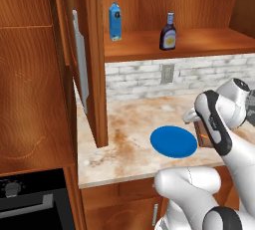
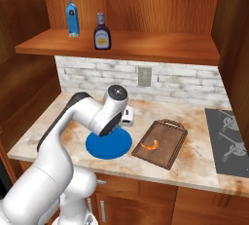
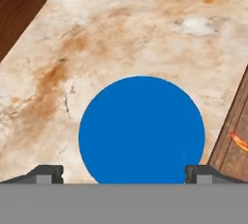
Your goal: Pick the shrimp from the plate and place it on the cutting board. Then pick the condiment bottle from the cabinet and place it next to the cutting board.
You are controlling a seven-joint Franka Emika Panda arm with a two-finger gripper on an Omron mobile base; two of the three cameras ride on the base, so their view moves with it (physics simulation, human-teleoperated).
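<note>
The two-finger gripper (image 3: 124, 172) hangs over the flat round bright blue plate (image 3: 141, 128) with its jaws spread wide and nothing between them — the hand view shows its dark fingertips (image 3: 46, 173) at either side of the plate's near edge. The plate is bare. The small curled orange shrimp (image 2: 151, 144) lies on the small dark brown wooden cutting board (image 2: 168, 148), just to the right of the plate, so the first half of the task looks done.

What remains is the small dark brown-purple condiment bottle (image 2: 102, 32) with its pale cap, standing upright on the shelf of the reddish-brown wooden wall cabinet (image 2: 160, 44), well above and behind the gripper. A blue rectangular carton (image 2: 72, 19) stands near its left side.

The risks lie in the reach — the rounded bottle could tip if a finger nudges it before closing, the carton could be bumped, and the open cabinet door (image 1: 92, 59) stands close to the arm's path.
</note>
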